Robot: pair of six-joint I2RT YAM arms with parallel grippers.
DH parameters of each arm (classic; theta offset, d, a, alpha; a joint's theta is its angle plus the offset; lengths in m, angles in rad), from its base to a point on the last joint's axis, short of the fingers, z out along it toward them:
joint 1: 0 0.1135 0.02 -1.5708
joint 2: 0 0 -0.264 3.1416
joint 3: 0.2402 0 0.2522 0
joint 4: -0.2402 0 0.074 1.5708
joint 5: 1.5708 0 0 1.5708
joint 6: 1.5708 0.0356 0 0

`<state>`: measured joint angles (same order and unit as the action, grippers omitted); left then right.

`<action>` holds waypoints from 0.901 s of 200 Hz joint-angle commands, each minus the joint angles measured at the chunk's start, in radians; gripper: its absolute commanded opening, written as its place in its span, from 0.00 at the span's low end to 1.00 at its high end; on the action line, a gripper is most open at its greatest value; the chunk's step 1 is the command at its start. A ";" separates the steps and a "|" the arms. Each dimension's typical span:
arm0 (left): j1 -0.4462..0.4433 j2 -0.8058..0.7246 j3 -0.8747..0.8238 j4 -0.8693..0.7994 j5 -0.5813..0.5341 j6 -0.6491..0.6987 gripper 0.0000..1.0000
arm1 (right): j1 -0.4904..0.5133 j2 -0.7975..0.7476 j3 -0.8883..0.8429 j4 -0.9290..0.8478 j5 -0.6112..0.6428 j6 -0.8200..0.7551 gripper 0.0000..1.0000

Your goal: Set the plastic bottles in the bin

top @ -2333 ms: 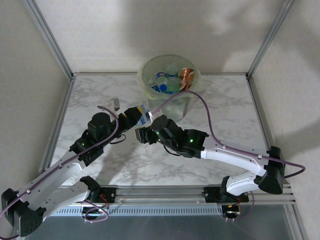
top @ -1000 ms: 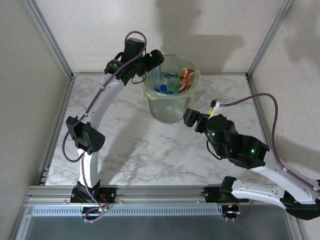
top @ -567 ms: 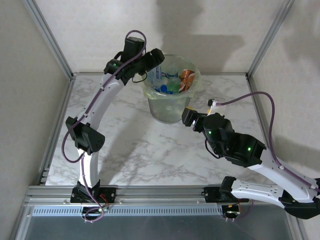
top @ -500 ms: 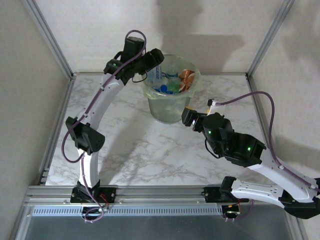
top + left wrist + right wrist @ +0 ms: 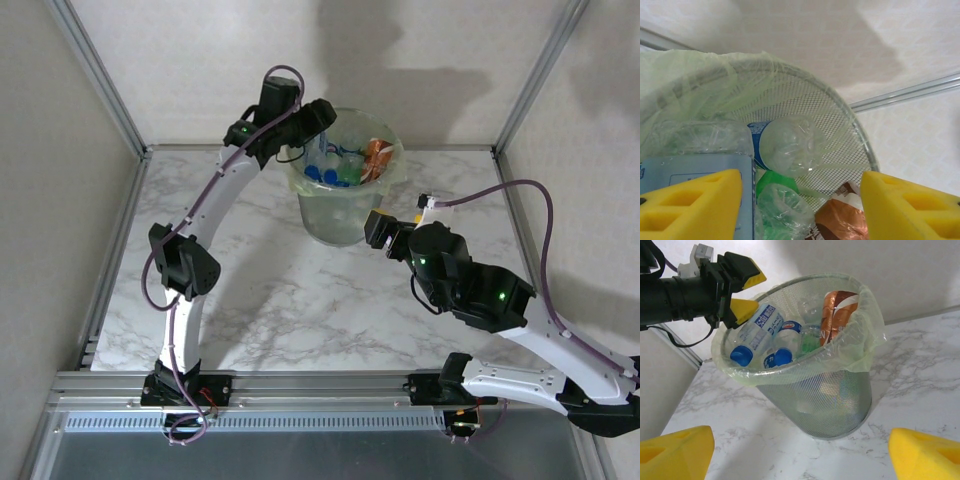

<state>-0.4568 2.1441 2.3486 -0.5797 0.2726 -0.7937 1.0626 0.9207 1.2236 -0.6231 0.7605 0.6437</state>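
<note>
The bin [image 5: 340, 215], a grey mesh bucket with a pale green liner, stands at the table's back; it also faces the right wrist camera [image 5: 825, 395]. Several plastic bottles lie inside it: a blue-labelled one [image 5: 762, 322], green ones, and with them a crumpled brown-orange item. My left gripper [image 5: 318, 118] hovers open over the bin's left rim, nothing between its fingers. From the left wrist, the blue-labelled bottle [image 5: 700, 165] lies behind the left pad [image 5: 690, 205], left of a clear bottle [image 5: 790, 147]. My right gripper [image 5: 378, 228] stands open in front of the bin.
Metal frame posts [image 5: 100, 80] rise at the back corners and a rail [image 5: 320, 385] runs along the near edge. Marble tabletop [image 5: 270, 290] lies bare in front of the bin. The right arm's purple cable [image 5: 520, 200] loops over the right side.
My left arm carried a blue-labelled bottle from the table up over the bin; its gripper has since shifted slightly right and opened, and the bottle lies in the bin. The right arm drew back rightward.
</note>
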 commanded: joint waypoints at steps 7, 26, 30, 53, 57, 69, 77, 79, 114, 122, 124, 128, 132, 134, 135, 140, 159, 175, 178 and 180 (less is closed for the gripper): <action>-0.016 0.022 0.043 -0.028 0.025 -0.009 0.66 | -0.007 0.005 0.036 -0.015 0.029 0.001 0.90; -0.011 -0.021 0.044 -0.014 0.010 0.000 0.72 | -0.008 0.012 0.049 -0.008 0.033 -0.009 0.90; -0.011 -0.032 0.044 -0.008 0.009 0.001 0.73 | -0.007 0.016 0.054 -0.006 0.033 -0.011 0.90; -0.010 -0.097 0.043 0.008 -0.003 0.013 0.76 | -0.009 0.032 0.077 0.002 0.051 -0.022 0.91; -0.010 -0.109 0.041 0.011 -0.001 0.018 0.77 | -0.010 0.035 0.079 0.003 0.056 -0.022 0.92; -0.010 -0.152 0.031 0.029 0.003 0.033 0.77 | -0.012 0.042 0.088 0.008 0.071 -0.023 0.94; -0.010 -0.188 0.015 0.044 0.004 0.046 0.79 | -0.013 0.046 0.091 0.012 0.084 -0.024 0.96; -0.010 -0.197 0.010 0.048 0.004 0.050 0.79 | -0.013 0.048 0.093 0.012 0.089 -0.023 0.97; -0.008 -0.421 -0.169 0.162 -0.053 0.118 0.90 | -0.014 0.033 0.060 0.076 0.175 -0.064 0.99; -0.006 -0.487 -0.234 0.190 -0.076 0.139 0.93 | -0.014 0.022 0.040 0.110 0.172 -0.097 0.99; -0.006 -0.505 -0.254 0.198 -0.084 0.145 0.94 | -0.013 0.018 0.036 0.114 0.171 -0.101 0.99; -0.007 -0.539 -0.296 0.214 -0.102 0.157 0.95 | -0.013 0.011 0.022 0.132 0.176 -0.101 0.99; -0.007 -0.577 -0.344 0.229 -0.125 0.169 0.97 | -0.013 0.000 0.002 0.147 0.186 -0.092 0.99; -0.006 -0.596 -0.369 0.239 -0.137 0.175 0.98 | -0.013 -0.006 -0.009 0.155 0.194 -0.082 0.99; -0.006 -0.606 -0.382 0.244 -0.144 0.178 0.98 | -0.013 -0.010 -0.015 0.157 0.198 -0.075 0.99; -0.006 -0.657 -0.455 0.268 -0.182 0.191 0.99 | -0.014 -0.030 -0.052 0.168 0.219 -0.034 0.99; -0.003 -0.856 -0.780 0.389 -0.357 0.234 1.00 | -0.014 -0.172 -0.286 0.350 0.252 -0.036 0.99; -0.003 -1.018 -1.061 0.493 -0.540 0.307 1.00 | -0.020 -0.300 -0.505 0.606 0.268 -0.207 0.99; -0.001 -1.047 -1.115 0.513 -0.590 0.317 1.00 | -0.024 -0.313 -0.537 0.635 0.279 -0.235 0.99; -0.001 -1.066 -1.151 0.528 -0.615 0.324 1.00 | -0.028 -0.318 -0.555 0.648 0.292 -0.248 0.99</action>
<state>-0.4610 1.1965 1.5211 -0.2001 -0.0143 -0.5949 1.0515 0.7189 0.8795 -0.2916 0.9531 0.5629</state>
